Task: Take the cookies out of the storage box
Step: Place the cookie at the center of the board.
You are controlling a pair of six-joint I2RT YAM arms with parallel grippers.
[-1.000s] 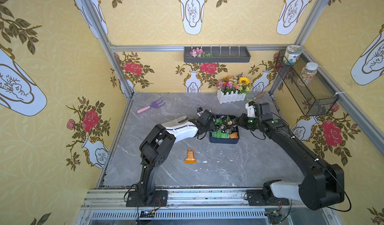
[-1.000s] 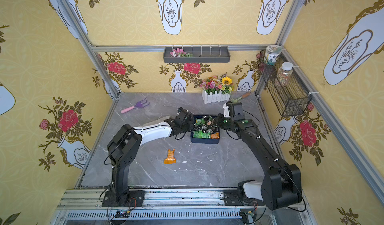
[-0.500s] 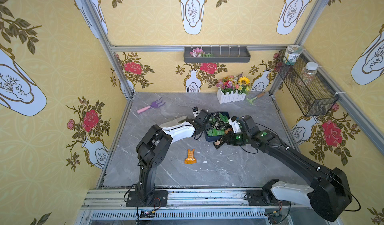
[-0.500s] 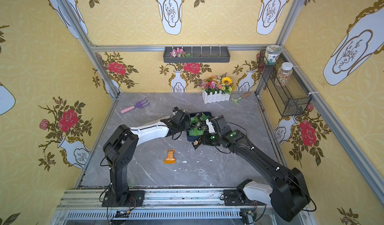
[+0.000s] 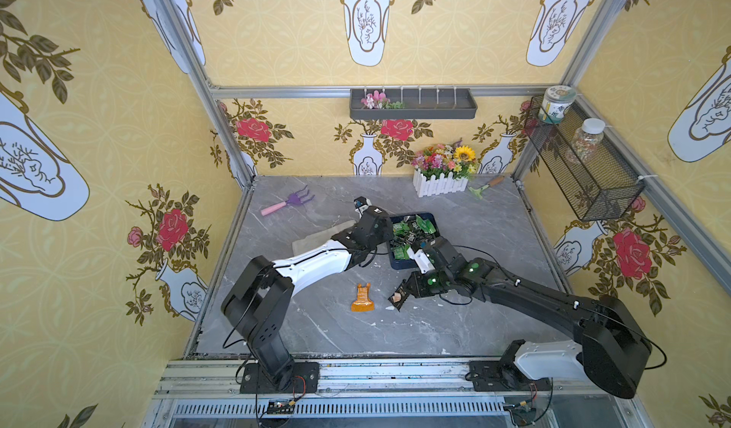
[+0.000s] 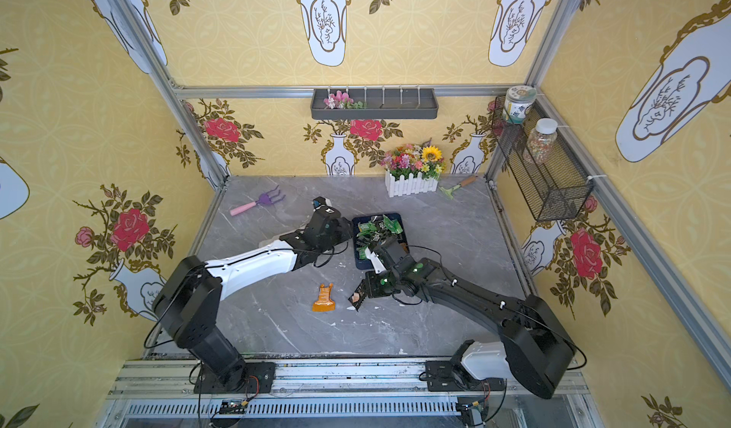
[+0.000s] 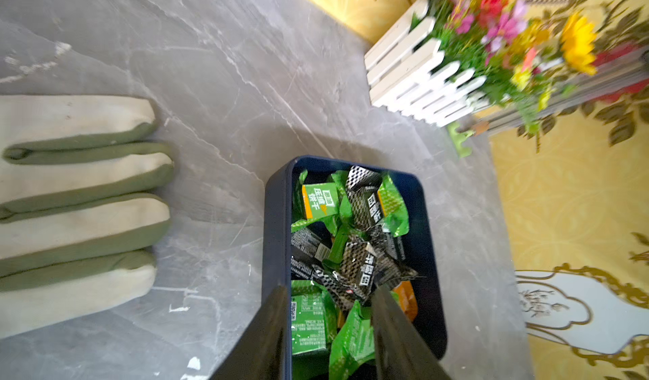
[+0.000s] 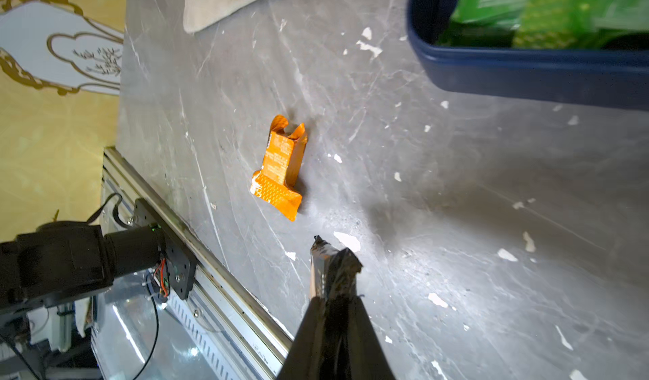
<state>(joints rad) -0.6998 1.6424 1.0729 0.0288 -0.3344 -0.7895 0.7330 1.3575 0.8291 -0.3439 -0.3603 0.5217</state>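
Note:
The dark blue storage box [image 5: 395, 264] [image 6: 358, 264] [image 7: 277, 220] stands mid-table, full of green and black cookie packets [image 7: 354, 255] [image 5: 411, 232]. My left gripper [image 7: 332, 299] [image 5: 389, 234] is open at the box's left side. One finger lies over the wall and the other over the packets inside. Nothing is between its fingers. My right gripper [image 8: 335, 302] [image 5: 409, 287] is shut on a black cookie packet [image 8: 332, 269] [image 5: 399, 297] [image 6: 358, 297], low over the table in front of the box. An orange cookie packet [image 5: 362, 298] [image 6: 324, 298] [image 8: 281, 167] lies on the table just left of it.
A beige and green glove [image 7: 70, 202] [image 5: 312, 242] lies left of the box, partly under my left arm. At the back stand a white flower planter [image 5: 441, 173], a purple rake [image 5: 288, 202] and a green trowel [image 5: 484, 186]. A wire basket [image 5: 581, 161] hangs on the right wall.
My right gripper has come out of the box with the black packet and moved forward and down toward the table's front. My left gripper has opened at the box's wall.

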